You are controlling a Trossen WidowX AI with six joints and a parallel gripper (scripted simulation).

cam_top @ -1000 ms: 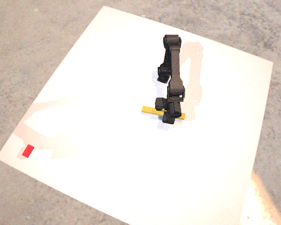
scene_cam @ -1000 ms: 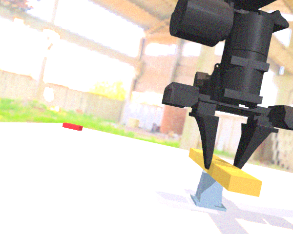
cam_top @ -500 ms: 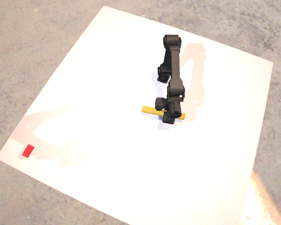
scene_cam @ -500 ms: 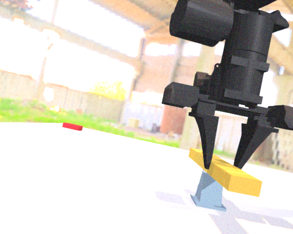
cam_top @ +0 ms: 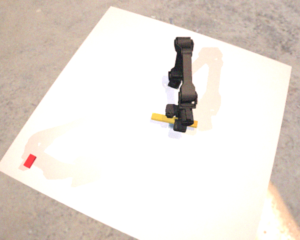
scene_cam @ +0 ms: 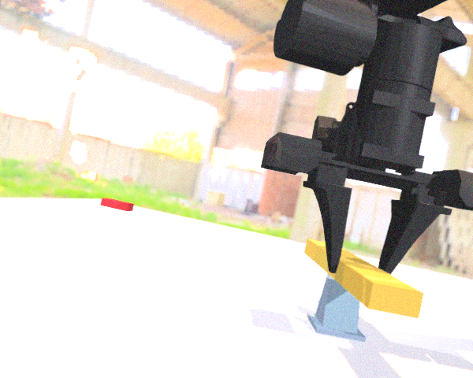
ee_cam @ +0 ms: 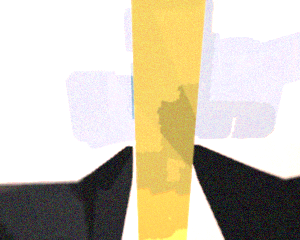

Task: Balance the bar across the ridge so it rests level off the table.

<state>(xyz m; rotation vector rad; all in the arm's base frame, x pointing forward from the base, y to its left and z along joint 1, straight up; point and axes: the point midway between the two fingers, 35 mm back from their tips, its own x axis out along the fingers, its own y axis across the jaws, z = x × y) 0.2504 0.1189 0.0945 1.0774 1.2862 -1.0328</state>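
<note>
The yellow bar (cam_top: 159, 117) (scene_cam: 391, 293) (ee_cam: 165, 60) lies across the top of the small blue-grey ridge (scene_cam: 337, 309) (cam_top: 170, 125), with both ends off the white table (cam_top: 119, 77). In the wrist view only a thin blue sliver of the ridge (ee_cam: 132, 95) shows at the bar's left edge. My gripper (scene_cam: 359, 271) (ee_cam: 164, 150) (cam_top: 179, 126) points straight down over the bar's middle. Its two fingers straddle the bar, slightly open, with the tips at the bar's sides and level with its top. Nothing is gripped.
A small flat red block (cam_top: 29, 160) (scene_cam: 117, 204) lies near the table's far left corner, well away from the arm. The arm's shadows fall on the table around the ridge.
</note>
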